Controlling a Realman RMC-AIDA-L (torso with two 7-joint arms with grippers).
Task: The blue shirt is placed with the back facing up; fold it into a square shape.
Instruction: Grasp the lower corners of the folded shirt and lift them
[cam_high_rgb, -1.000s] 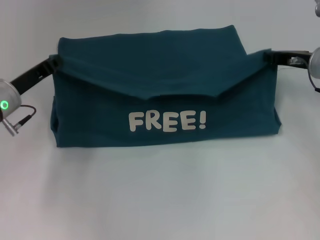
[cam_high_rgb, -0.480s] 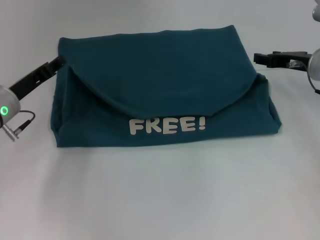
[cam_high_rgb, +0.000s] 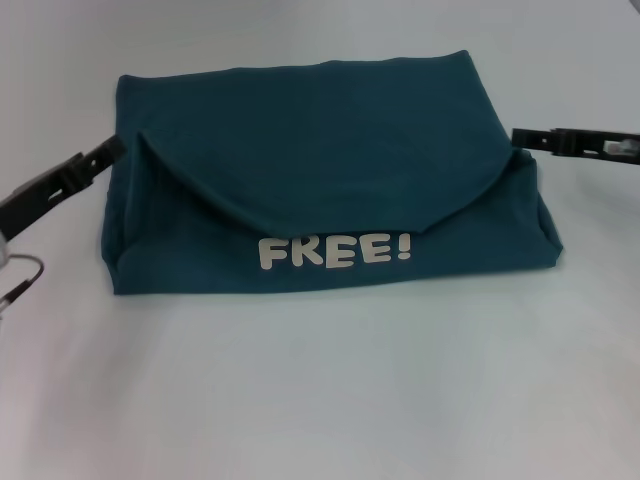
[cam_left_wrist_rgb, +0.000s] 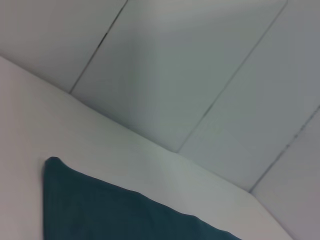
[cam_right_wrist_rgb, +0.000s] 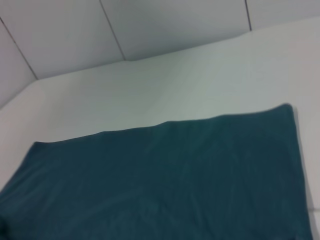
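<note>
RISK: a loosely draped top flap on the folded dark teal-blue cotton shirt (cam_high_rgb: 320, 170), lying mid white bench (cam_high_rgb: 320, 400), was judged liable to slide open or fold lopsided | TOOLS: left tool (cam_high_rgb: 105, 155) at 9 o'clock, right tool (cam_high_rgb: 522, 137) at 3 o'clock, nothing held, opening could not be told | COUNT: one shirt, two tools

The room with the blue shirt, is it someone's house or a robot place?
Probably a robot test lab, not a house: a bare white table, plain grey panelled walls, and a dark teal-blue cotton T-shirt lying between the left gripper and right gripper.
</note>
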